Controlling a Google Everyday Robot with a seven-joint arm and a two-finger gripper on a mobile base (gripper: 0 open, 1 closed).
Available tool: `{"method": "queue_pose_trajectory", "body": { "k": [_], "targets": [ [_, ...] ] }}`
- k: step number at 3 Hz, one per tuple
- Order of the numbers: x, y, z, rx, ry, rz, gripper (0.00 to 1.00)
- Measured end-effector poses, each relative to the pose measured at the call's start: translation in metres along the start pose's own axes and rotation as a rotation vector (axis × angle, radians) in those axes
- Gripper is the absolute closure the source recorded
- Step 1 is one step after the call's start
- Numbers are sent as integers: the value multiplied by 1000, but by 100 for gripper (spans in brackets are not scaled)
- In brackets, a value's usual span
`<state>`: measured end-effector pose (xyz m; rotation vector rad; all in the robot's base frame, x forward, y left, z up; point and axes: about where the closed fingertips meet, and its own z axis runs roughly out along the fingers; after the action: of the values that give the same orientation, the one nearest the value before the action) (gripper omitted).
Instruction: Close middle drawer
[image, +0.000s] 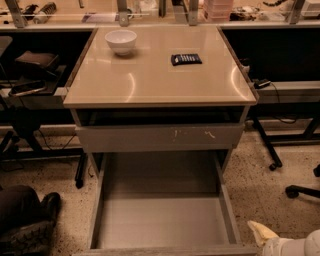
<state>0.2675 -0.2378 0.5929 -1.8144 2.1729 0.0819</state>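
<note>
Grey and plain, the middle drawer (162, 220) is the nearest thing to me. It is pulled far out from the cabinet, and I see nothing inside it. Its front edge runs along the very bottom of my view.

My gripper (262, 234) is low on the right, just beside the drawer's right front corner. Only a pale tip and a round white part of it show. I cannot tell if it is wide or narrow, and I see nothing in it.

On the left, a dark shoe (31, 225) rests on the floor near the drawer's side.

Above the open drawer is another grey drawer front (160, 137) with pale scratch marks. That one is not my job.

Farther back, a white bowl (121, 41) and a flat black thing (186, 59) sit well apart on the tan top (150, 85).

I think the push could go wrong. My gripper is off by the corner, not in front of the middle. If I push there, the drawer may turn a little and get stuck, or my gripper may slide off the edge. A hard shove could also shake the bowl.

I can read no words or labels anywhere. The black thing has tiny pale marks, too small to read.
</note>
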Motion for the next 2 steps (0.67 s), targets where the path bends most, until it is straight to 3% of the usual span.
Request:
{"method": "queue_pose_trajectory", "body": {
  "k": [1, 2],
  "targets": [
    [6, 25, 16, 3, -3, 22, 0],
    [22, 63, 55, -1, -22, 44, 0]
  ]
}}
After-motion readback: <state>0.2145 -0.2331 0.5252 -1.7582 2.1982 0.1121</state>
